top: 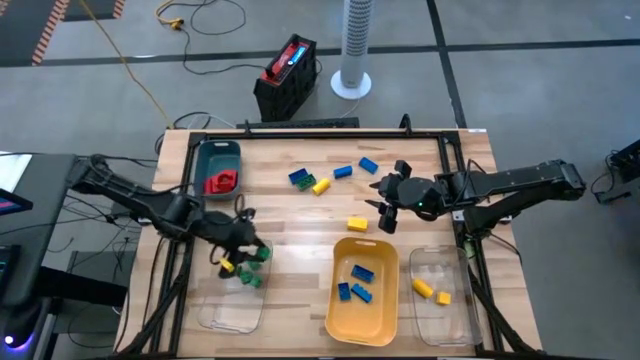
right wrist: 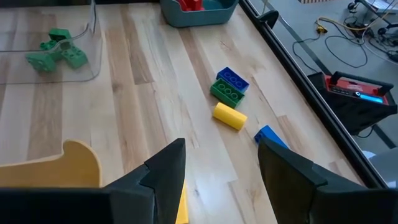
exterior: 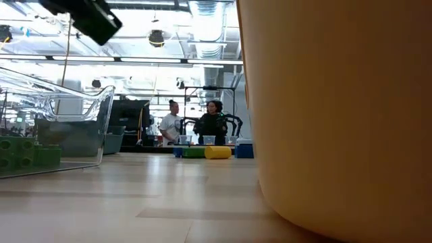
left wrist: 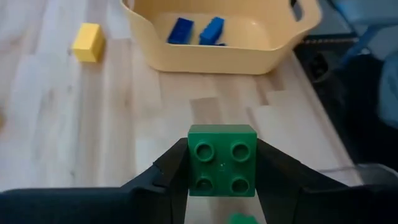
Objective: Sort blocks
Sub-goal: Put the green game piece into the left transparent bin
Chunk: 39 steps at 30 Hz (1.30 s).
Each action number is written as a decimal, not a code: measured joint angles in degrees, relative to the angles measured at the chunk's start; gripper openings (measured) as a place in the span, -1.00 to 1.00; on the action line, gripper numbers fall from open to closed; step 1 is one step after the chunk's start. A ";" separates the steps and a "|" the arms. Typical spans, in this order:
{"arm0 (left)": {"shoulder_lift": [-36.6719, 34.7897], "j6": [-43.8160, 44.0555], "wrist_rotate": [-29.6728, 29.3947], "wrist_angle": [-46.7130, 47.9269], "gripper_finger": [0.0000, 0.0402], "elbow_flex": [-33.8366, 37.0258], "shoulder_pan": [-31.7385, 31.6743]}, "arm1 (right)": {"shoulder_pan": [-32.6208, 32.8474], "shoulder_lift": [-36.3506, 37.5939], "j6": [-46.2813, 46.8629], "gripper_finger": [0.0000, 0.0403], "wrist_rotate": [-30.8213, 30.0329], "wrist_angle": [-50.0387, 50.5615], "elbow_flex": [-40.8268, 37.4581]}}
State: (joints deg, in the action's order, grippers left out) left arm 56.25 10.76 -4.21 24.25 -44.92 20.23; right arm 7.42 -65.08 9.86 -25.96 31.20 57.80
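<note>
Our left gripper (left wrist: 222,180) squeezes a green block (left wrist: 222,159) in its jaws, right over the clear tray (top: 232,312) with other green blocks (top: 252,279). We should let go low and gently. Our right gripper (right wrist: 219,171) waits open above the table (top: 290,225).

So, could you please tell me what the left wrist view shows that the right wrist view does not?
Only the left wrist view shows the left gripper shut on a green block, blue blocks inside the yellow tray, and a loose yellow block on the table.

Only the right wrist view shows the right gripper open and empty, the teal tray with red blocks, green blocks in a clear tray, and a loose cluster of blue, green and yellow blocks.

Both show the wooden table and the yellow tray.
</note>
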 joint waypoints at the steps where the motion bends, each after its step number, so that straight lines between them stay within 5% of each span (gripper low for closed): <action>1: -1.21 0.97 0.00 -0.11 -0.32 0.74 0.76 | 0.00 0.00 0.17 0.07 0.00 0.01 0.00; 10: -6.60 12.55 1.41 3.81 -0.32 3.25 7.98 | 0.00 0.00 0.32 0.07 0.13 0.28 0.00; 20: -2.22 31.98 2.62 12.43 -0.31 3.25 14.82 | -0.09 0.00 0.78 0.07 0.31 1.76 0.00; 33: 7.00 40.09 5.01 13.74 -0.24 3.25 16.52 | 0.42 0.00 2.17 0.07 0.33 1.70 0.00; 39: 9.44 40.15 1.17 13.79 -0.18 3.25 15.27 | 0.46 0.00 2.33 0.07 0.35 1.66 0.00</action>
State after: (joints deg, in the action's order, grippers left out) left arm 65.69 50.91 -3.04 38.04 -41.67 35.50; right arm 7.88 -65.08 12.19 -25.61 32.86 57.80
